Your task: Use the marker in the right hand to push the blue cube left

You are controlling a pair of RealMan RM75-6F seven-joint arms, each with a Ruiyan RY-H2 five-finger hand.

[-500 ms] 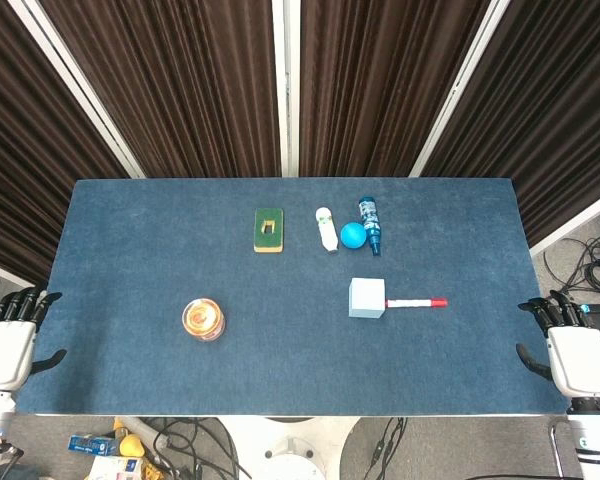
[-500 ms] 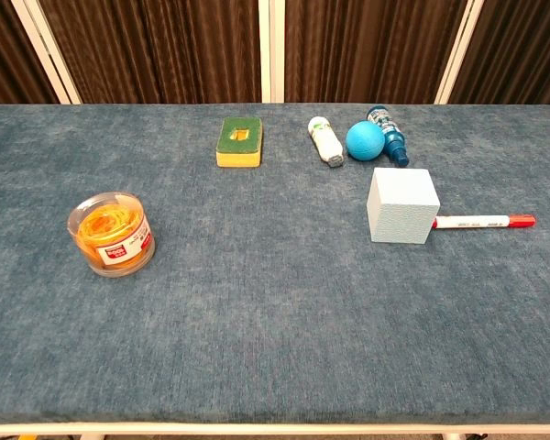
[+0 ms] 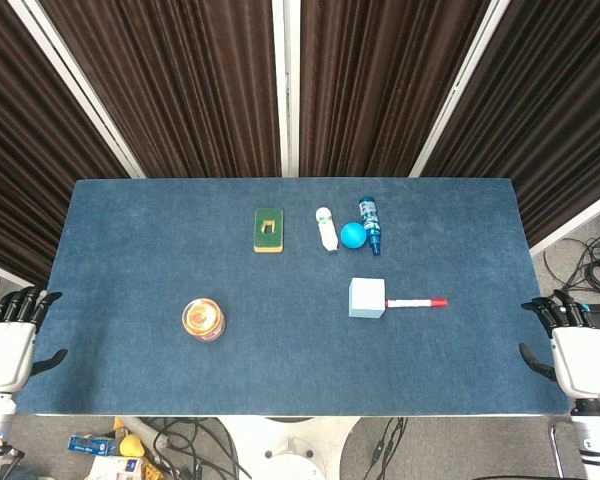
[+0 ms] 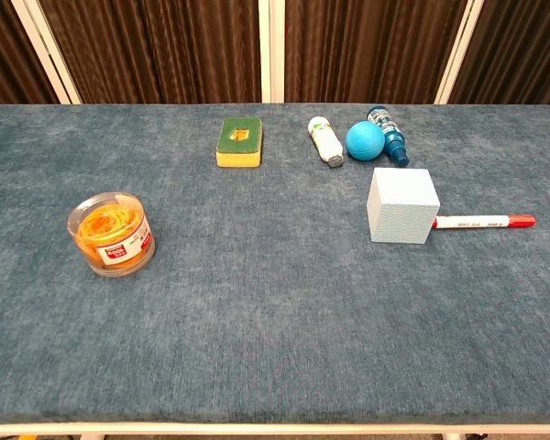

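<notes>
Head view: marker (image 3: 416, 302) lies mid-right, tip touching cube (image 3: 366, 298), lined up for a leftward push. Right hand (image 3: 578, 360) at lower right and left hand (image 3: 4, 352) at lower left are both off the table w/ fingers apart, holding nothing.

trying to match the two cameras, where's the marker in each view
Head view: the marker lies right of centre, its white end at the blue cube.
Chest view: the marker lies at the right, mid-height, red cap pointing right.
Shared landmark: the blue cube, immediately left of it in both.

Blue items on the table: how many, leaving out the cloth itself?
3: the pale blue cube touching the marker's left end, the blue ball behind it, and the blue bottle against the ball's right.
</notes>
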